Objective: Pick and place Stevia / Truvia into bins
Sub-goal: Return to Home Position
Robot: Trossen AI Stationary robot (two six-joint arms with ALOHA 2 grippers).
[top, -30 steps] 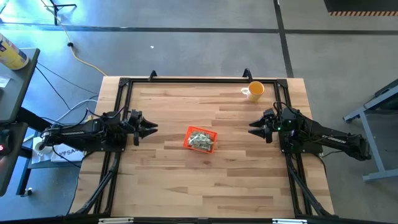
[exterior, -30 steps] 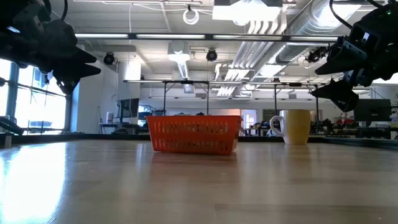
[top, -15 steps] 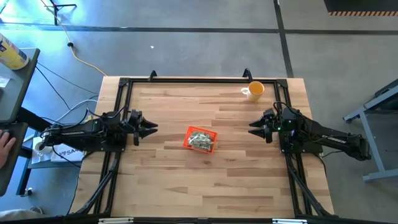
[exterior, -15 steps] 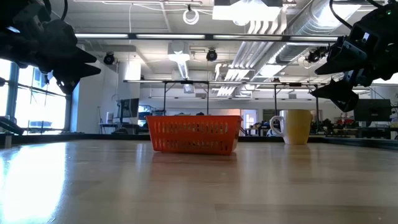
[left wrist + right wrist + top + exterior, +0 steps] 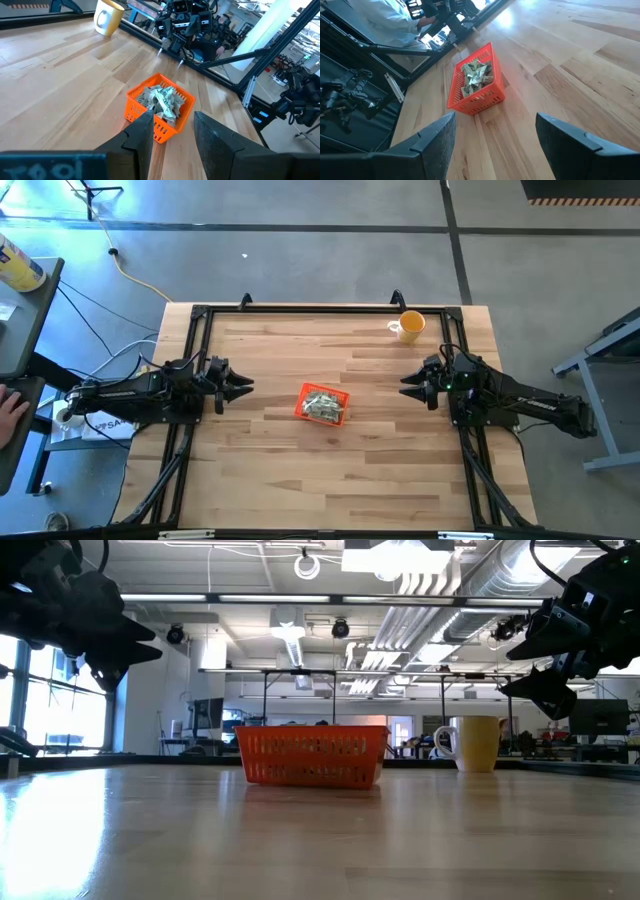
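Pale wood planking forms the table (image 5: 300, 480), framed by black rails. Above the boards hovers the left gripper (image 5: 248, 386), its two dark fingers parted by a moderate gap, with nothing between them and touching nothing. The right gripper (image 5: 405, 386) hangs opposite with its fingers spread wider, likewise empty. Between them, well apart from each, sits the small orange-red slatted plastic tray (image 5: 299, 409), at 3 o'clock from the left gripper and 9 o'clock from the right. Green-and-white paper sweetener packets (image 5: 323, 407) lie heaped inside it. An orange-yellow mug (image 5: 410, 326) stands at 1 o'clock from the tray, near the table's far edge.
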